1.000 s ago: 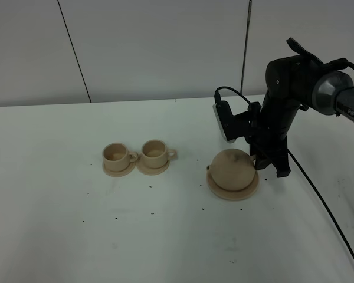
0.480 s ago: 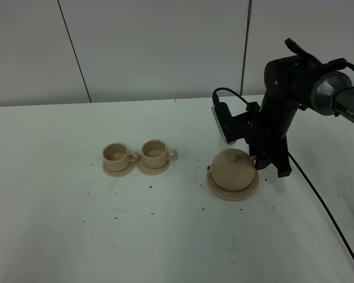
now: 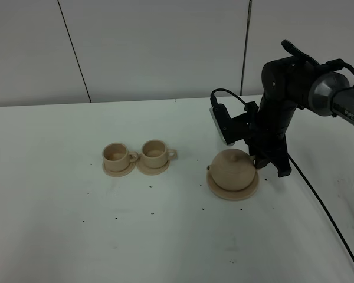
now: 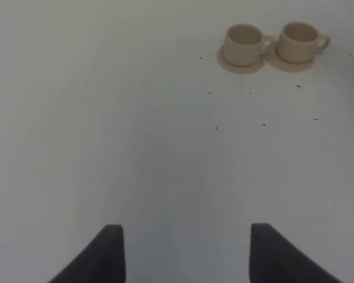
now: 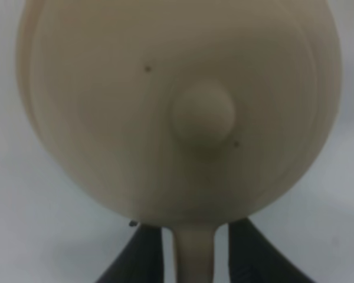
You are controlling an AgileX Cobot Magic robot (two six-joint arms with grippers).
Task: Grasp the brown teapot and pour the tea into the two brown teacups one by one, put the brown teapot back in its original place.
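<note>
The brown teapot (image 3: 232, 170) sits on its wide saucer, the original place (image 3: 233, 191), right of the table's middle. My right gripper (image 3: 261, 161) is at the teapot's right side. In the right wrist view the teapot (image 5: 165, 112) fills the frame, and the right gripper (image 5: 194, 254) has its two fingers (image 5: 143, 259) on either side of the loop handle (image 5: 194, 250). The two brown teacups (image 3: 115, 154) (image 3: 155, 150) stand side by side on small saucers to the left. They also show in the left wrist view (image 4: 243, 40) (image 4: 298, 40). My left gripper (image 4: 186, 259) is open and empty, far from the cups.
The white table (image 3: 165, 236) carries scattered dark specks. A black cable (image 3: 318, 200) runs from the right arm down across the table's right side. A white wall with dark seams stands behind.
The right arm has shifted slightly to the left at the teapot. The teapot still rests on its saucer. The cups have not moved.
</note>
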